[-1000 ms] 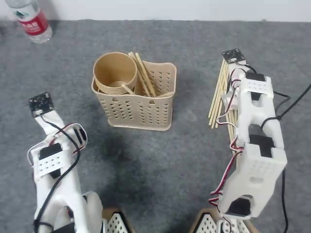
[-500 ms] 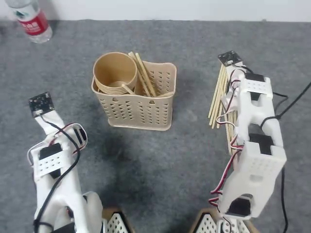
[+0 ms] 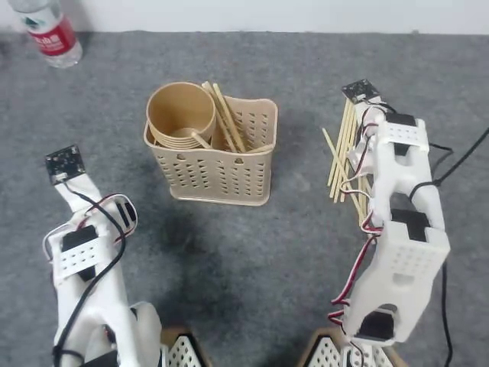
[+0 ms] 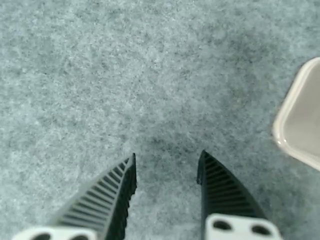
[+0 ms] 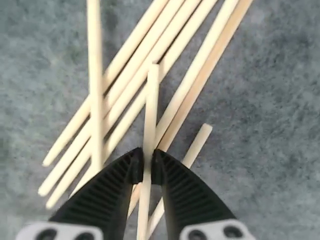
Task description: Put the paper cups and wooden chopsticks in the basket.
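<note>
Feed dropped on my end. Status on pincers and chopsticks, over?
Right pincer shut on one chopstick. Left pincer open over bare carpet. Cups in basket. Loose pile crowds the gripped stick.

Bare grey carpeted tabletop lies open between the beige perforated plastic basket and the loose pale wooden chopsticks near the right edge. Stacked brown paper cups fill the basket's left half; its right half holds chopsticks.
</note>
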`<state>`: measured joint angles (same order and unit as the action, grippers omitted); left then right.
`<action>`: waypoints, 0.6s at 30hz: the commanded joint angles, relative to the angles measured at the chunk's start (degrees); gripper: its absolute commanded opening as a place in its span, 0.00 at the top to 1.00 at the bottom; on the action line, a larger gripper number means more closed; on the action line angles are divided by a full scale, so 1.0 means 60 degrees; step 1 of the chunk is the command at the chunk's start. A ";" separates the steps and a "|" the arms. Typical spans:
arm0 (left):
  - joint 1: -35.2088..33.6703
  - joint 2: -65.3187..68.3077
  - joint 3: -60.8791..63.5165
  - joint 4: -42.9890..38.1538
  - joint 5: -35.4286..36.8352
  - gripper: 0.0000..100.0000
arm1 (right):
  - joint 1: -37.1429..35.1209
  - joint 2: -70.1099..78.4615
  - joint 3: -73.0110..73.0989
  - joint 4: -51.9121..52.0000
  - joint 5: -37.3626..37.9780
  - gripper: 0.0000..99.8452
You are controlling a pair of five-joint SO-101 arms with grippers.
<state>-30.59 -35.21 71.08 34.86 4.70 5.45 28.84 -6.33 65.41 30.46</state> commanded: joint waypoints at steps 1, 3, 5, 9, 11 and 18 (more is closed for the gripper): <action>0.0088 -0.0029 -0.0051 -0.0190 0.0073 0.81 | 0.0095 -0.0139 -0.1758 0.1311 0.0088 0.99; 0.0088 -0.0029 -0.0051 -0.0190 0.0073 0.81 | 0.0154 -0.0139 -0.2711 0.2176 0.0073 0.99; 0.0088 -0.0029 -0.0051 -0.0190 0.0073 0.81 | 0.0168 -0.0139 -0.3663 0.3026 0.0073 0.99; 0.0088 -0.0029 -0.0051 -0.0190 0.0073 0.81 | 0.0154 -0.0139 -0.5216 0.4447 0.0059 0.99; 0.0088 -0.0029 -0.0051 -0.0190 0.0073 0.81 | 0.0110 -0.0139 -0.5993 0.5048 0.0000 0.99; 0.0088 -0.0029 -0.0051 -0.0190 0.0073 0.81 | -0.0652 -0.0549 -0.8952 0.6308 -0.2359 0.99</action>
<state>-30.59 -35.21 71.08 34.86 4.70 4.48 29.19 -53.10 100.66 22.37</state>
